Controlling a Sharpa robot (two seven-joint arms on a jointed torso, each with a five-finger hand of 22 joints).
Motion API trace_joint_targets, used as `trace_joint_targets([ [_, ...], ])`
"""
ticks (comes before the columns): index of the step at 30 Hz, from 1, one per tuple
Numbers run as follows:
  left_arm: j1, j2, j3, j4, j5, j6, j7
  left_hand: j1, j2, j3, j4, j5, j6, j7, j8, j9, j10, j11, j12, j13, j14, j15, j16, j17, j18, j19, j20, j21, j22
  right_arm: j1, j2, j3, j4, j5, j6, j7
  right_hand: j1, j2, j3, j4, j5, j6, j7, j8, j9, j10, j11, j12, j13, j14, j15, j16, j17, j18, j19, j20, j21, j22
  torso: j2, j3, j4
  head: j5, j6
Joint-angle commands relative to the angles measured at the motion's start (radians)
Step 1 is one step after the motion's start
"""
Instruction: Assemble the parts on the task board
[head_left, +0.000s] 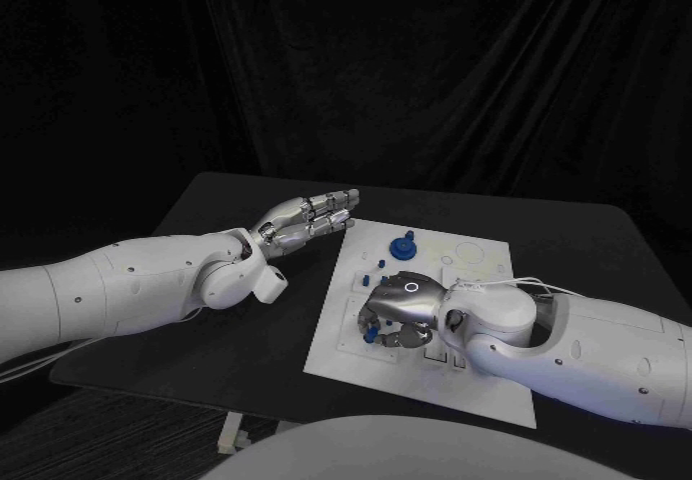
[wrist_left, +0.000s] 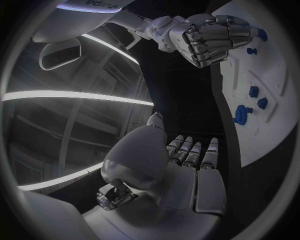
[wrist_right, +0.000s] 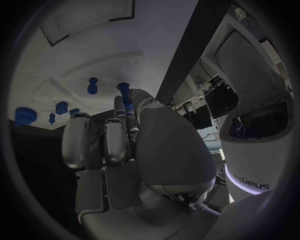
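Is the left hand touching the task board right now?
Apart. The head view shows the left hand over the black table beside the task board, off its far-left corner; the left wrist view shows dark table between the fingertips and the white plate.

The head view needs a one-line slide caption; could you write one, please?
Right hand works on blue parts over the white task board while the left hand hovers open beside its far corner.

left hand (head_left: 307, 222) hovers with fingers loosely spread; right hand (head_left: 400, 312) points down, fingers curled
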Motion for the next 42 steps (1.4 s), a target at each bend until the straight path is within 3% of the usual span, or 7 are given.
trace_joint_targets([
  [1, -0.002, 0.002, 0.001, 0.001, 0.009, 0.011, 0.009, 0.008, 0.001, 0.006, -0.001, 0.003, -0.002, 0.005, 0.001, 0.001, 0.001, -0.002, -0.002, 0.001, 0.002, -0.002, 0.007, 0.002, -0.007, 0.002, 0.004, 0.005, -0.001, -0.005, 0.001, 0.000, 0.000, -0.008, 0.023, -0.023, 0.007, -0.005, 0.007, -0.001, -0.003, -0.011, 0.002, -0.006, 0.002, 0.000, 0.002, -0.005, 0.000, 0.000, 0.004, -0.007, -0.003, 0.017, -0.010, 0.000, -0.006, 0.178, 0.000, 0.0000, -0.0002, 0.000, 0.000],
  [16, -0.003, 0.006, 0.001, -0.001, 0.009, 0.018, 0.004, 0.018, 0.000, 0.010, -0.001, 0.006, 0.007, 0.017, 0.003, 0.003, 0.001, -0.003, -0.003, 0.000, 0.003, 0.000, 0.008, 0.002, -0.008, 0.003, 0.004, 0.006, 0.001, -0.009, 0.006, 0.000, -0.006, -0.008, 0.026, -0.035, -0.012, -0.012, 0.025, -0.005, -0.052, -0.071, -0.022, -0.040, -0.007, -0.018, 0.008, -0.018, -0.002, -0.012, 0.007, -0.020, -0.024, 0.022, -0.024, 0.004, -0.031, 0.171, 0.000, 0.0002, -0.0001, -0.003, 0.000],
  [24, -0.004, 0.005, 0.001, -0.001, 0.009, 0.020, 0.000, 0.023, 0.000, 0.013, -0.001, 0.008, 0.018, 0.025, 0.005, 0.004, 0.002, 0.000, -0.001, 0.001, 0.003, -0.001, 0.008, 0.002, -0.008, 0.004, 0.004, 0.007, 0.003, -0.009, 0.007, 0.000, -0.008, -0.008, 0.050, -0.053, -0.041, -0.020, 0.026, 0.003, -0.132, -0.120, -0.053, -0.070, -0.023, -0.048, 0.018, -0.028, -0.002, -0.031, 0.014, -0.039, -0.058, 0.030, -0.043, 0.010, -0.070, 0.161, 0.000, 0.0004, 0.0001, -0.006, 0.000],
  [28, -0.004, 0.005, 0.001, -0.001, 0.009, 0.021, -0.002, 0.024, 0.000, 0.013, -0.001, 0.008, 0.020, 0.026, 0.006, 0.004, 0.002, 0.001, 0.000, 0.001, 0.003, -0.002, 0.008, 0.002, -0.008, 0.004, 0.004, 0.007, 0.003, -0.009, 0.003, 0.000, -0.007, -0.008, 0.046, -0.058, -0.054, -0.025, 0.023, 0.008, -0.163, -0.173, -0.074, -0.105, -0.040, -0.054, 0.020, -0.028, 0.001, -0.036, 0.014, -0.044, -0.067, 0.031, -0.048, 0.011, -0.080, 0.158, 0.000, 0.0003, 0.0000, -0.007, 0.000],
  [31, -0.004, 0.006, 0.001, -0.002, 0.009, 0.022, -0.004, 0.025, -0.001, 0.013, -0.001, 0.008, 0.021, 0.027, 0.006, 0.005, 0.002, 0.002, 0.000, 0.001, 0.003, -0.002, 0.008, 0.002, -0.008, 0.004, 0.004, 0.006, 0.002, -0.009, -0.003, 0.000, -0.006, -0.008, 0.033, -0.063, -0.069, -0.029, 0.007, 0.015, -0.204, -0.247, -0.105, -0.151, -0.067, -0.070, 0.024, -0.029, 0.004, -0.046, 0.016, -0.055, -0.087, 0.035, -0.058, 0.013, -0.102, 0.153, -0.001, 0.0003, 0.0001, -0.009, 0.000],
  [36, -0.004, 0.007, 0.001, -0.002, 0.009, 0.022, -0.007, 0.025, -0.001, 0.014, -0.001, 0.009, 0.022, 0.028, 0.006, 0.005, 0.001, 0.002, -0.002, 0.001, 0.002, -0.002, 0.007, 0.001, -0.008, 0.004, 0.004, 0.006, 0.001, -0.009, -0.015, 0.000, -0.001, -0.008, 0.002, -0.070, -0.069, -0.029, -0.017, 0.021, -0.217, -0.309, -0.126, -0.181, -0.095, -0.083, 0.027, -0.025, 0.010, -0.053, 0.019, -0.062, -0.099, 0.038, -0.064, 0.016, -0.118, 0.149, -0.001, 0.0005, 0.0001, -0.013, 0.000],
  [42, -0.005, 0.010, 0.001, -0.004, 0.009, 0.022, -0.010, 0.029, -0.001, 0.015, -0.001, 0.010, 0.025, 0.032, 0.007, 0.005, 0.001, 0.006, -0.001, 0.001, 0.001, -0.005, 0.004, 0.001, -0.008, 0.004, 0.004, 0.006, 0.001, -0.005, -0.044, 0.000, 0.015, -0.009, -0.064, -0.070, -0.051, -0.027, -0.063, 0.051, -0.231, -0.478, -0.152, -0.203, -0.162, -0.089, 0.027, -0.016, 0.018, -0.057, 0.019, -0.066, -0.107, 0.039, -0.066, 0.017, -0.130, 0.147, 0.000, 0.0002, -0.0008, -0.020, 0.000],
])
